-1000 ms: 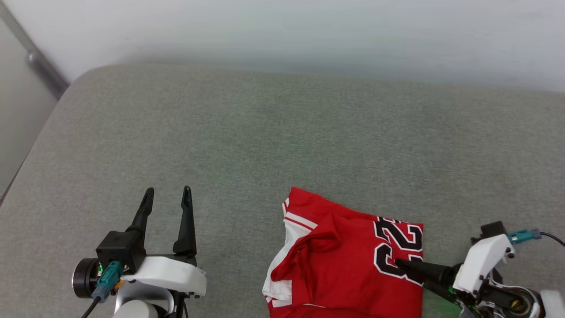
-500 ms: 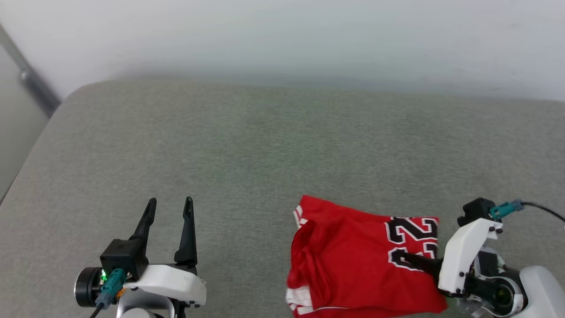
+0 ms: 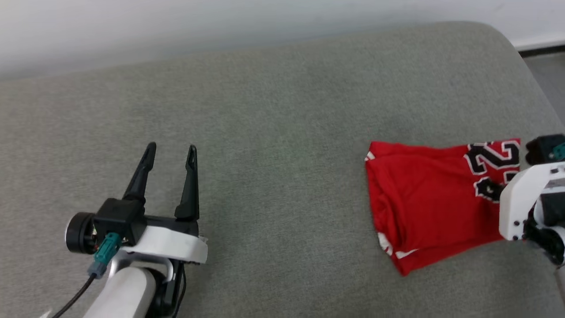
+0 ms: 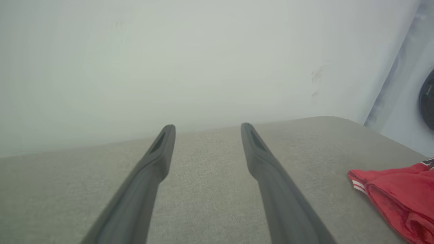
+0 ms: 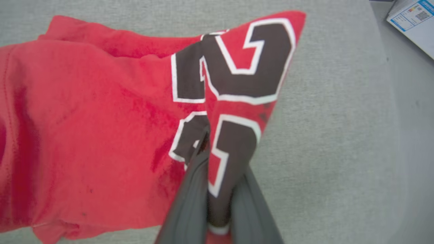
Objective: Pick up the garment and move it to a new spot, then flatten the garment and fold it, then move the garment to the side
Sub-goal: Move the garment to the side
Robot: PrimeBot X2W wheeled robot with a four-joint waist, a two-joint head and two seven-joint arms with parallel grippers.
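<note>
The garment (image 3: 423,203) is clamped at its numbered edge by the right gripper (image 5: 218,159). The left gripper (image 3: 171,150) is held over the grey cushion (image 3: 273,123) — fingers spread apart.

Grey-green upholstered pad (image 3: 282,132), woven fabric, rounded corners, butts vs. plain pale wall (image 3: 176,26) at back. Light soft & even, no hard shadows. Far right: grey floor (image 3: 549,79), white skirting (image 3: 540,40) above it.

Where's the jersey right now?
Head view: the jersey lies at the right of the grey cushion, near its edge; the right gripper pinches its numbered corner.
</note>
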